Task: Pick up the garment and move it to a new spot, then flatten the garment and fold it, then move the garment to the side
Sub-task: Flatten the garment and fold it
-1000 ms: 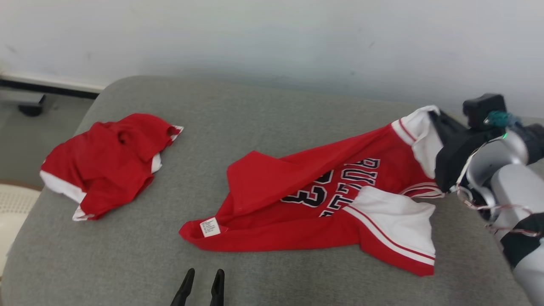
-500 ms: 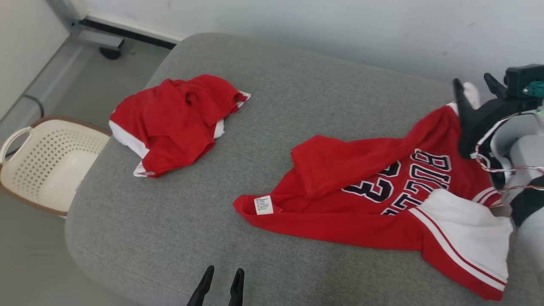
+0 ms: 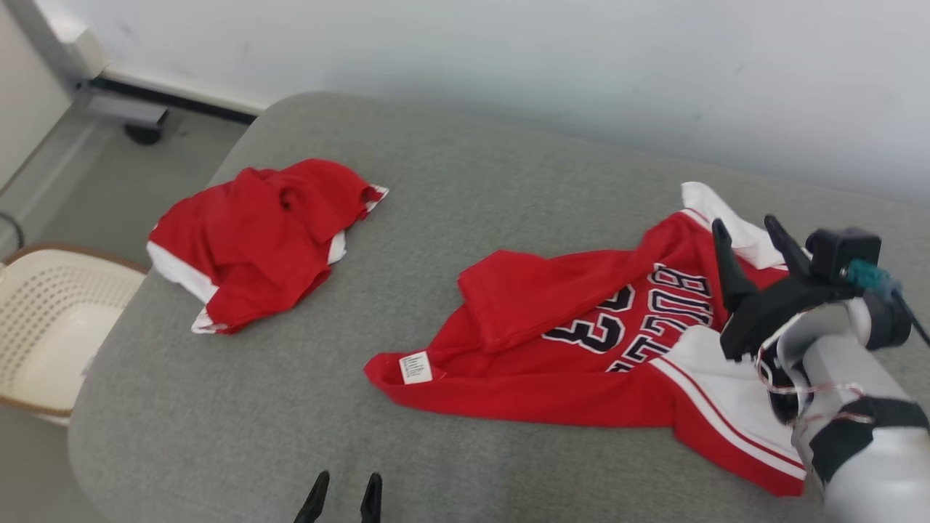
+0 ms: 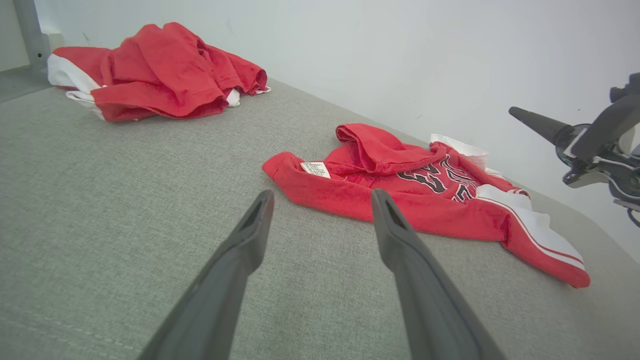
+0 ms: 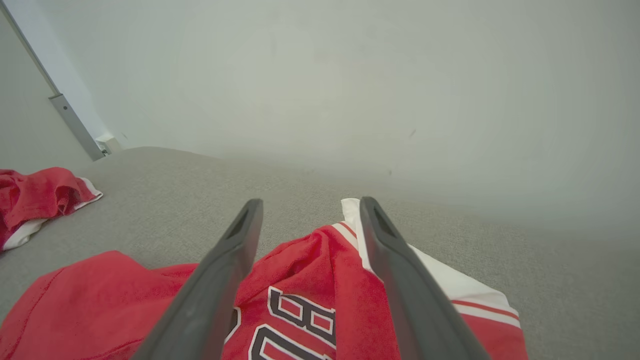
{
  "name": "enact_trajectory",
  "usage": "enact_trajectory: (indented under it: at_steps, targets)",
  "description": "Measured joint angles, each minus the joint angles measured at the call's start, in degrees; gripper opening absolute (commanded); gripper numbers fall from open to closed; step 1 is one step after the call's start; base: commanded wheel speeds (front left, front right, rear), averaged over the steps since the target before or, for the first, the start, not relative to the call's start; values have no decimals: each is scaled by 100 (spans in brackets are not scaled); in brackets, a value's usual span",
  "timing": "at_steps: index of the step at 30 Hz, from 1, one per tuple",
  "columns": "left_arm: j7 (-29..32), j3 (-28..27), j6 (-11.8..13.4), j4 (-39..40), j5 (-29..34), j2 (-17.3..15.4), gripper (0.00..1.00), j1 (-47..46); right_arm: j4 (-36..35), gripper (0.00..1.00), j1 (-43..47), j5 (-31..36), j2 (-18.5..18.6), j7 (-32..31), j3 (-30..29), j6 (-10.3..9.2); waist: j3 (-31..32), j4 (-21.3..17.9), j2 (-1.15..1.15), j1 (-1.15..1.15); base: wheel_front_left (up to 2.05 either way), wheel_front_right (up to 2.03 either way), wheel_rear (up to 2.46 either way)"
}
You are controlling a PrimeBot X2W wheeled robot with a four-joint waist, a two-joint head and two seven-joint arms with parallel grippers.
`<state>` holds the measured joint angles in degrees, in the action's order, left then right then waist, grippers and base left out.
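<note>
Jersey: one, soft red knit, white striped sleeves, black-and-white lettering; lies rumpled, hem folded over, on the right of the cushion (grey woven, rounded corners). Second garment: one, red and white, crumpled, well apart at left. Basket: one, cream, perforated, beside the cushion. Right gripper: fingers spread, empty, above the jersey's sleeve. Left gripper: spread, empty, at the near edge.

Plain indoor room, home-laundry mock-up: grey upholstered cushion, bare white wall, perforated cream laundry basket on grey floor.
</note>
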<state>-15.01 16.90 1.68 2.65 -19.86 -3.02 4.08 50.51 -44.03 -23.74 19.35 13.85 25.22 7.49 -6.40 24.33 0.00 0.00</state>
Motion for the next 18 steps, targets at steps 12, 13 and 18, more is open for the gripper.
enact_trajectory:
  at_steps: [12,13,18]
  targets:
    - [0,-510,200,-126,280,-299,100,285,-2553,100,2700,727,-675,-178,-1645,0,701,-1195,-1,-1,0,0,0]
    - [0,-531,200,-169,282,-307,100,282,-2747,100,2878,817,-753,-316,-1748,0,748,-1279,-1,-1,0,0,0]
    - [238,-515,152,-606,459,-570,100,-14,-3566,100,3450,1091,-1117,-1150,-2084,0,960,-1639,-1,-1,0,0,0]
